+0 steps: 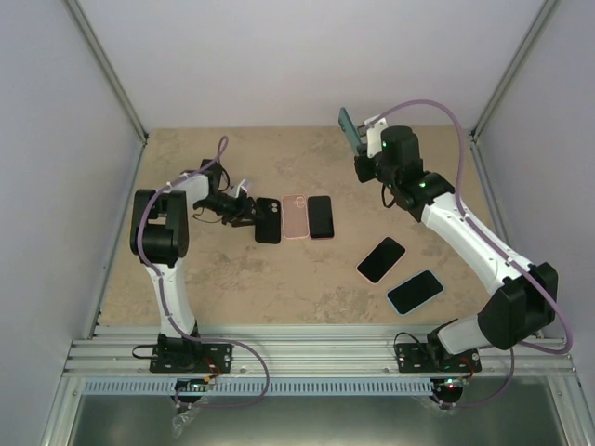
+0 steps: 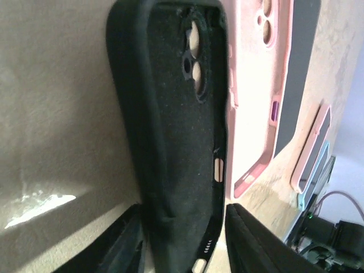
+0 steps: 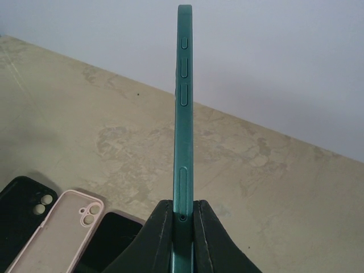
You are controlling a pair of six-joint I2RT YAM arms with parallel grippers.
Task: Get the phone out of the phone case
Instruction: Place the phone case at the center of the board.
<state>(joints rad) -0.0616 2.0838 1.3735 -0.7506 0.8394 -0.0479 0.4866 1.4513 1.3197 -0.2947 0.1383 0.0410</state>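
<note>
The right arm is being held raised over the far side of the table (image 1: 232, 279), with the right gripper (image 3: 182, 206) being pressed together on the teal case (image 3: 183, 142). This is a thin, smooth slab with raised side buttons, upright and edge-on, its phone hidden. The left arm is being kept bent low, with the left gripper (image 2: 183, 213) opening at the end of the matte, round-cornered black case (image 2: 170, 114) lying just beside the glossy pink case (image 2: 256, 85).

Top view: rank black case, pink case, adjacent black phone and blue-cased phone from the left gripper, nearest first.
1. black case, at the open left gripper
2. pink case, just right
3. black phone, beside pink case
4. blue-cased phone, far right, near side
</note>
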